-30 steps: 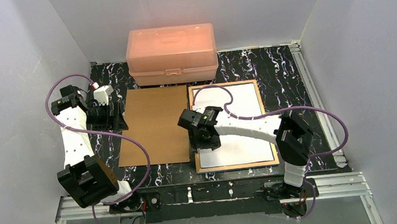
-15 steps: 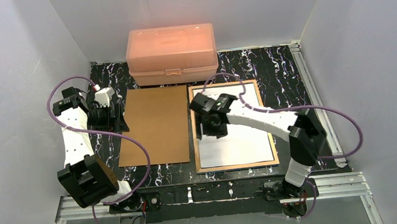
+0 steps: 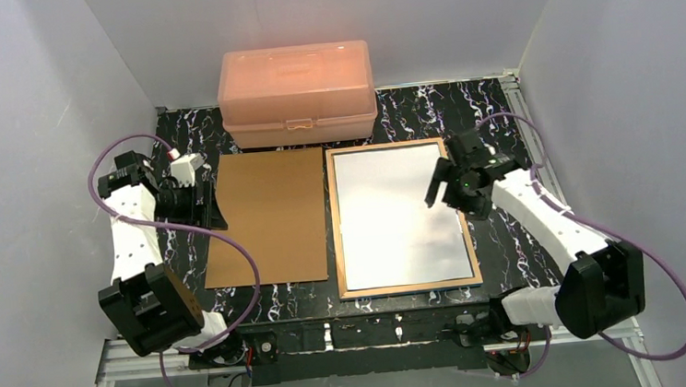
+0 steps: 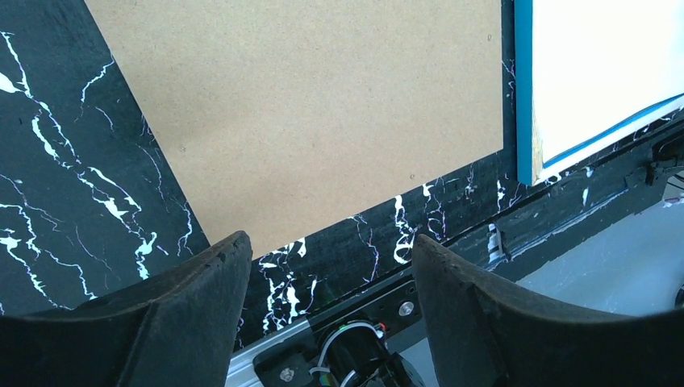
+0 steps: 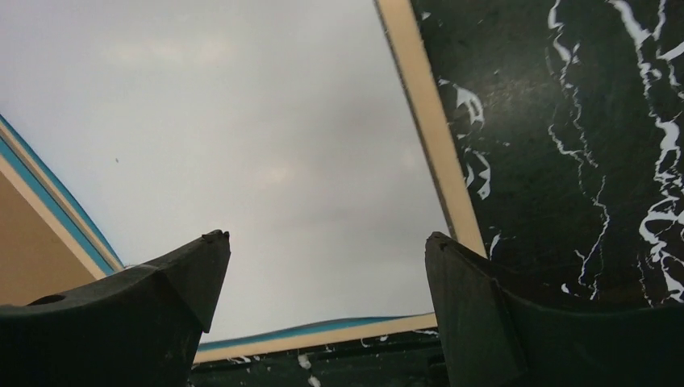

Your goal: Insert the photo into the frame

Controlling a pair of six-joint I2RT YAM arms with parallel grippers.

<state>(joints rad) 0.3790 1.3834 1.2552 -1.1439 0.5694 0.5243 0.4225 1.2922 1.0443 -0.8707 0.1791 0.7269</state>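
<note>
The photo (image 3: 401,212) sits white side up inside the frame (image 3: 411,288). The backing (image 3: 267,216) lies left of the frame, unfitted. Both the left gripper (image 4: 331,246) and right gripper (image 5: 327,240) are spread, empty.

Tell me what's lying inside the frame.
A plain white sheet fills the frame, blank side up. Any print on its underside is hidden.

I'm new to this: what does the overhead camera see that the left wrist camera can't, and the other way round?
Only overhead: the salmon-pink box at the back, and the open right gripper near the right edge of the frame. Only left wrist: the frame's blue inner edge, and the gap between the fingers of the left gripper. Both: the brown board, the frame holding a white sheet, the black marbled table.
</note>
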